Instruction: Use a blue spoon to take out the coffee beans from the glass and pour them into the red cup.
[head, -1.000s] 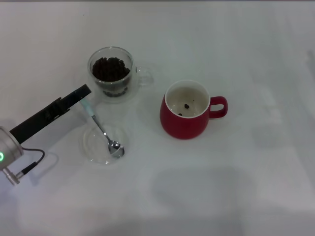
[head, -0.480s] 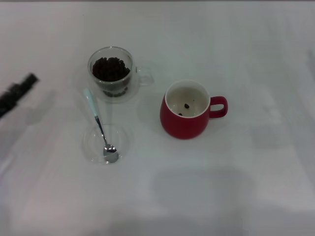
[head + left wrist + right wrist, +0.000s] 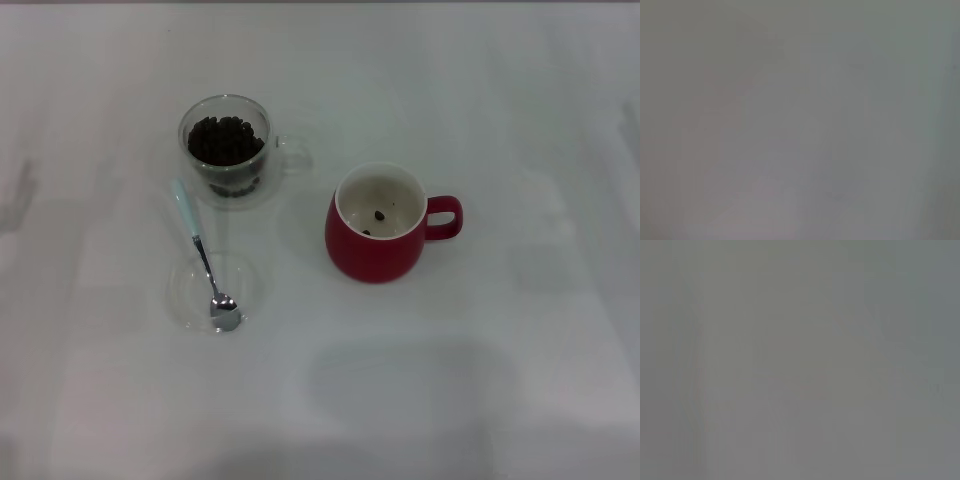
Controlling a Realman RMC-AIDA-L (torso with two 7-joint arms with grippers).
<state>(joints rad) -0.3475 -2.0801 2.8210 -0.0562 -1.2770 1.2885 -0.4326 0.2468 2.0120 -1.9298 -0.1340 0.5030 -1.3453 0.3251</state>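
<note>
Head view gave me the whole white table (image 3: 520,380), and neither arm appeared on it, so I could not tell how either pincer stood. Both wrist views showed only a flat grey field with nothing to read.

On the far left stood the glass (image 3: 226,148), upright, with the coffee beans (image 3: 225,139) heaped inside it and its clear handle pointing right. Just near of it lay the blue spoon (image 3: 203,260), handle end close beside the glass, its metal bowl resting on a flat clear saucer (image 3: 216,293) at the near left.

To the right, well apart from the spoon, sat the red cup (image 3: 378,224), upright, handle turned right, with a couple of beans on its white bottom.
</note>
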